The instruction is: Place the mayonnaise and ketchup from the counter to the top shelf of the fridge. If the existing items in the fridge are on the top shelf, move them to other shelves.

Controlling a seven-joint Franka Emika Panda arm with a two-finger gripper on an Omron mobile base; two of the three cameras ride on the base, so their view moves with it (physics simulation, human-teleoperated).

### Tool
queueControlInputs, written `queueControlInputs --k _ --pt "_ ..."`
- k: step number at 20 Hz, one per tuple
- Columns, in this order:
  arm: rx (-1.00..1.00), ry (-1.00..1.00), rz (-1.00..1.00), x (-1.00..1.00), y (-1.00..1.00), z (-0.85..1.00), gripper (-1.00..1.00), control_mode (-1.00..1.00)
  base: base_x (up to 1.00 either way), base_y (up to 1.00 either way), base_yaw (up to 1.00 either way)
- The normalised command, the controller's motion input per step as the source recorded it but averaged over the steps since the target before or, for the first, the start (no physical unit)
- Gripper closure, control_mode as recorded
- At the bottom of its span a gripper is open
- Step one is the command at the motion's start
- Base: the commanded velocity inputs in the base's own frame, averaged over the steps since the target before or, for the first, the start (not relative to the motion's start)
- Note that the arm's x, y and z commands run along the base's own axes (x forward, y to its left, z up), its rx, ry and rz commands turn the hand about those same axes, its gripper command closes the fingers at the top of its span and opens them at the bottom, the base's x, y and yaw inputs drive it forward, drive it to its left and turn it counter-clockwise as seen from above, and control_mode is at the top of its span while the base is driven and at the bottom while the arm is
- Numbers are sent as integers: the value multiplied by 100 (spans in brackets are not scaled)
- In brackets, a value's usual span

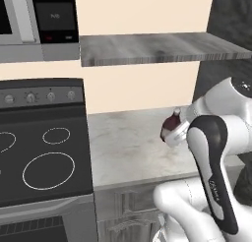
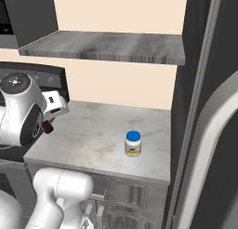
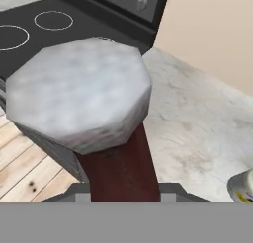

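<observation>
One of the two condiments is in my grip: the jaws of the gripper [image 3: 126, 195] are clamped on the ketchup bottle [image 3: 123, 173], lifted above the counter [image 1: 128, 147] beside the stove [image 1: 39, 157]. The mayonnaise jar [image 2: 133, 144] sits on the counter near the fridge [image 2: 209, 107]. By my reckoning nothing is shelved yet.

Arm [image 1: 211, 157]: glossy white rounded shells, thick tubular links. One link carries a long dark grey to black inlay panel with rounded ends, small pale lettering low on it, unreadable. Joint cap [image 2: 16, 82] flat, round, dark grey, with faint light marks. Another dark oval panel on the link beneath the cap. Lower links plain white, bulbous, no cables or screws visible.
</observation>
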Motion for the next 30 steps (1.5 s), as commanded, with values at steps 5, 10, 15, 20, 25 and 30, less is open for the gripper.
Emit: queueControlInputs --k 5,10,15,20,25,30 --pt "0 -2 -8 -24 -3 0 100 -100 0 0 0" --pt "3 -12 -1 -36 -2 0 100 -100 0 0 0" --pt "1 -3 -1 -20 -2 0 100 100 -80 -18 -2" --pt "0 0 0 0 0 0 100 100 -100 -40 -1" --pt "0 0 0 0 0 0 100 100 -100 -59 -5" --pt "0 0 0 0 0 0 100 100 -100 -92 -21"
